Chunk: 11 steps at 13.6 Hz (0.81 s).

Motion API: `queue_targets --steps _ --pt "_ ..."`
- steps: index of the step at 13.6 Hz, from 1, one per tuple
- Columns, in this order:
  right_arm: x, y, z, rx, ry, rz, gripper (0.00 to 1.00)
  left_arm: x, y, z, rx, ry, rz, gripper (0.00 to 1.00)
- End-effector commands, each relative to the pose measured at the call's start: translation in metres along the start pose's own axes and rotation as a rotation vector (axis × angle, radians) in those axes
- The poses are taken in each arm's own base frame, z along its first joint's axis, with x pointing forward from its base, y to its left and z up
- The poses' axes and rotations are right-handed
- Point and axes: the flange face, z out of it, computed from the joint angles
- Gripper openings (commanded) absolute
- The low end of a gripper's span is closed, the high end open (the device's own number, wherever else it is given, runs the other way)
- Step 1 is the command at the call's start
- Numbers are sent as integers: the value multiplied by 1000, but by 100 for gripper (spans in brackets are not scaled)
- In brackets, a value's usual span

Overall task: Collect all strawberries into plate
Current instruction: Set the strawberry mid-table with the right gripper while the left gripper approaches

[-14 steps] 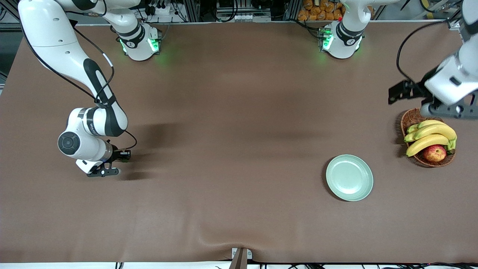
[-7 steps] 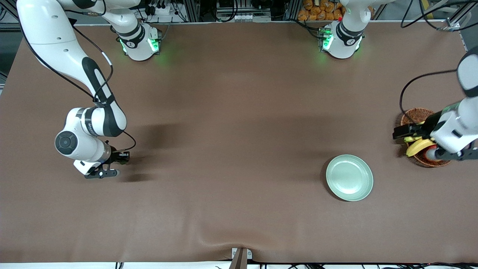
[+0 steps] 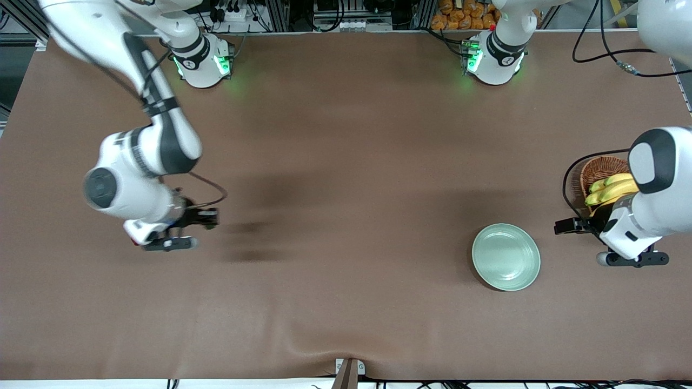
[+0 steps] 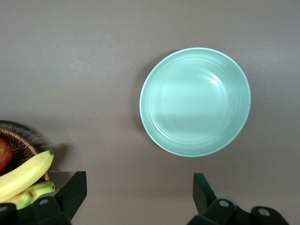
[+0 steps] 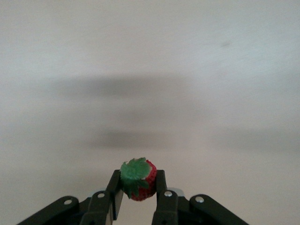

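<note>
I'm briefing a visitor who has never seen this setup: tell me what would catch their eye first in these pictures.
First, the strawberry pinched in the right gripper, over bare tablecloth toward the right arm's end of the table. Next, the mint-green plate, with nothing on it, toward the left arm's end. Beside it the left gripper hangs open, just in front of the wicker basket of bananas.
</note>
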Motion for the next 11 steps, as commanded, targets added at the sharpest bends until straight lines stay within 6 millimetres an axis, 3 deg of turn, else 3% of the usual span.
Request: queue_targets --steps 1,2,4,8,11 --pt "-30 -99 14 -7 -7 68 13 7 4 -2 17 29 19 100" --pt "-39 -122 19 -9 -6 74 13 7 6 -2 18 31 21 100" --pt "-50 -149 47 -5 -43 61 15 7 23 -3 13 34 31 100" --pt "-76 -224 118 127 -50 77 17 0 101 -5 20 37 35 100" --pt "-85 -239 152 121 -34 52 19 -7 145 -2 22 36 -2 100"
